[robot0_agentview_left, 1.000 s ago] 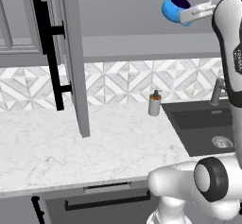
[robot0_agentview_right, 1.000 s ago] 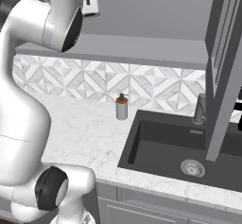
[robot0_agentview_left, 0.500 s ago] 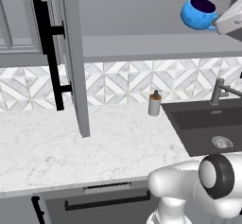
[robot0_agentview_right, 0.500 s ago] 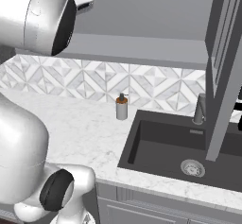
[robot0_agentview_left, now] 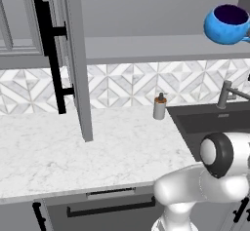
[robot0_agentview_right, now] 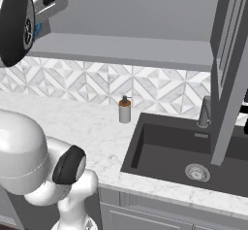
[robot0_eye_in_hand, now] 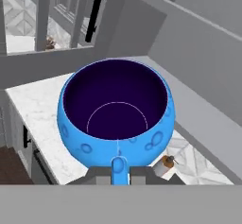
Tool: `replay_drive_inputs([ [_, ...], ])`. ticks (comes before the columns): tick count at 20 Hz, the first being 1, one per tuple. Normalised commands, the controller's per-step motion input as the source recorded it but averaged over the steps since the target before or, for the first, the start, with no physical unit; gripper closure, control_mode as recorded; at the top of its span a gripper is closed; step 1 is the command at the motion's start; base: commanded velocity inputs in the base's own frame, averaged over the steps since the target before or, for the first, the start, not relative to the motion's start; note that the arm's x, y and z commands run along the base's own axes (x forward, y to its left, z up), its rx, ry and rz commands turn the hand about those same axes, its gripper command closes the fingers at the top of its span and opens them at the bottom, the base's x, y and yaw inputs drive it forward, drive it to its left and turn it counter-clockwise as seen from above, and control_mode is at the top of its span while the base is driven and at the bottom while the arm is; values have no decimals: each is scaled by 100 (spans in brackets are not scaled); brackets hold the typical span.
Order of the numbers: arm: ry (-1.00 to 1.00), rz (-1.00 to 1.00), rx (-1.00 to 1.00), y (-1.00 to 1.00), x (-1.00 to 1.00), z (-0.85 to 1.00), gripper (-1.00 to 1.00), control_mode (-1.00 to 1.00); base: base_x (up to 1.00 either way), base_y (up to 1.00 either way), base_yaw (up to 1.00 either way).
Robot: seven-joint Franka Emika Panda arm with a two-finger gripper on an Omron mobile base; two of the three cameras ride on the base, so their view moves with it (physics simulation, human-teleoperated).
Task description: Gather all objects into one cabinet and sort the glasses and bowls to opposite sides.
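Here the fingers (robot0_eye_in_hand: pixel 119 172) were clamped narrow on the side handle of the blue mug (robot0_eye_in_hand: pixel 116 116), seen in the hand view. The mug sat upright, dark purple inside, dimpled bright blue outside. In the left base view the blue mug (robot0_agentview_left: pixel 227 24) hung high at the right edge, above the grey cabinet shelf (robot0_agentview_left: pixel 146 47), not resting on it. Below, the white marble bench (robot0_agentview_left: pixel 73 152) ran along the patterned tile backsplash (robot0_agentview_left: pixel 122 84). A soap dispenser bottle (robot0_agentview_left: pixel 159 106) stood upright on the bench just beside the dark sink (robot0_agentview_right: pixel 189 151), near the backsplash. A grey faucet (robot0_agentview_right: pixel 205 111) rose behind the sink. Farther left, the tall grey cabinet door (robot0_agentview_left: pixel 73 54) stood open with its long black bar handle (robot0_agentview_left: pixel 49 49) facing the camera.
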Motion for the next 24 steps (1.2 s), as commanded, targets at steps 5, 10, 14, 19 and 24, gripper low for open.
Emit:
replay_drive_inputs([
  [5,32,10,-11,-6,-47,55,100,-100,0,0,0],
  [10,68,4,-2,0,100,100,100,-100,0,0,0],
  [14,56,16,-5,-3,21,81,100,-100,0,0,0],
  [19,33,21,0,-23,-76,34,100,-100,0,0,0],
  [24,48,24,-9,-2,-44,15,100,-100,0,0,0],
])
